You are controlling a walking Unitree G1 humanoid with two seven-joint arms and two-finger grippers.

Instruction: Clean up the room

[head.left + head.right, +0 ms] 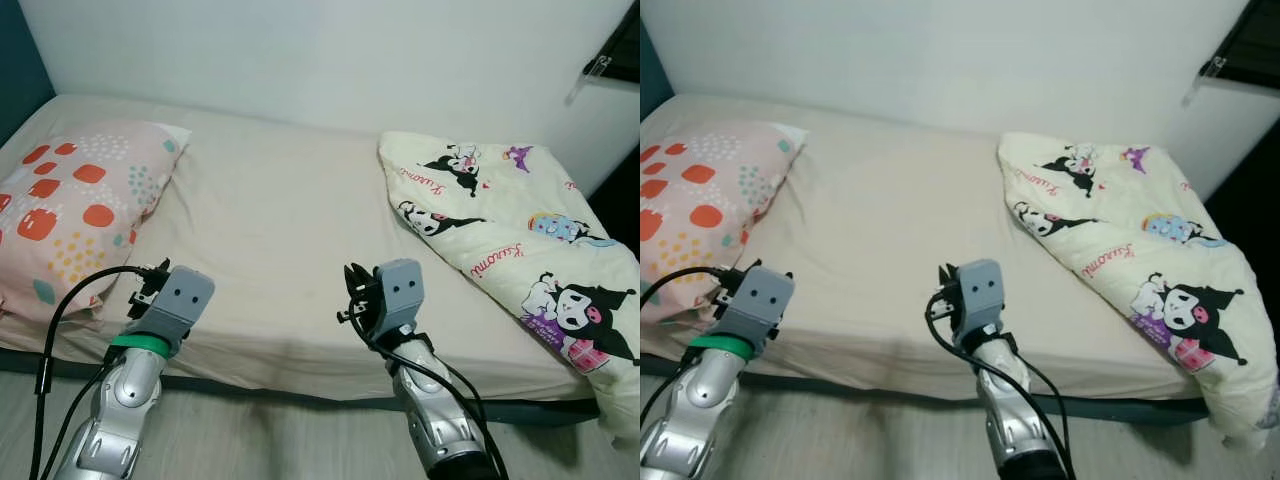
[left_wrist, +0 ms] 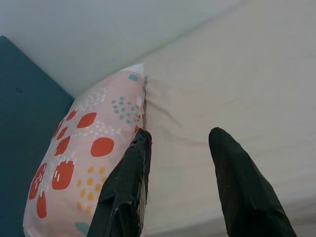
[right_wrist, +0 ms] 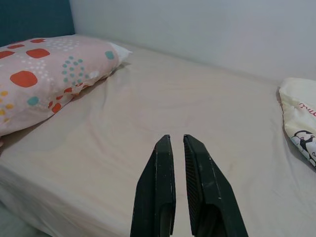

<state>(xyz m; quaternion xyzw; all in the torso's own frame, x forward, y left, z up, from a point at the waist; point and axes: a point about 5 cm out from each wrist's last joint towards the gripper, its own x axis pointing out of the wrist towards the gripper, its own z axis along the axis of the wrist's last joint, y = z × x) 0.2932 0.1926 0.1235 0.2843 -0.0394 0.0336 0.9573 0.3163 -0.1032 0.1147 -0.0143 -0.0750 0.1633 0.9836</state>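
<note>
Folded blanket (image 1: 520,250) across right end of bed (image 1: 280,230), pillow (image 1: 70,210) opposite

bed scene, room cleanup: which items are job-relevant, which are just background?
Job-relevant:
- cartoon-print quilt, bunched on the bed's right side
- spotted pillow, at the left end
- left gripper, open
- right gripper, nearly closed, empty

Background:
- mattress sheet
- white wall

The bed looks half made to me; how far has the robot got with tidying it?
Done: the pillow lies at the head of the bed, on the robot's left. In hand: nothing; the left gripper is open and the right gripper nearly shut, both empty, held over the near edge of the bed. Left: the cartoon-print blanket lies bunched on the robot's right, one end hanging off the bed, and probably needs spreading.
</note>
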